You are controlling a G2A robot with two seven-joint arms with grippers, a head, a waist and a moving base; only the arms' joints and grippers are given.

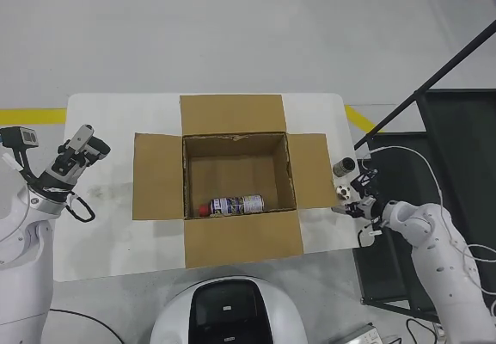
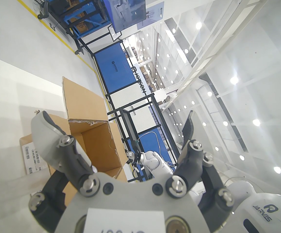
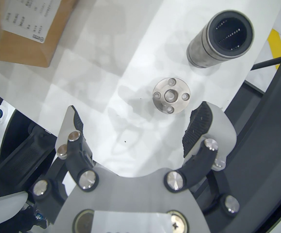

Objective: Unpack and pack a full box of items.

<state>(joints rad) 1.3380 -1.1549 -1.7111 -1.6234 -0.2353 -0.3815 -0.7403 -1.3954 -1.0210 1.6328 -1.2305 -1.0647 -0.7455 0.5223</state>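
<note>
The left gripper [image 1: 91, 144] is wide open above the left side of the table [image 1: 110, 112], holding nothing. In the middle sits the brown box [image 1: 157, 187], flaps out, with one can [image 1: 239, 205] lying inside. Right of it are a metal tube [image 3: 219, 39] and a round metal disc [image 3: 171, 95], with the right gripper [image 3: 136, 111] open just beside the disc.

Box [image 1: 237, 146] interior mostly free; can [image 1: 237, 205] along near wall. Flaps [image 1: 157, 176] spread flat all round. Bearing [image 3: 220, 38], flange [image 3: 171, 95] crowd narrow table [image 1: 329, 120] strip between right flap [image 1: 310, 170] and rack [image 1: 471, 155].
</note>
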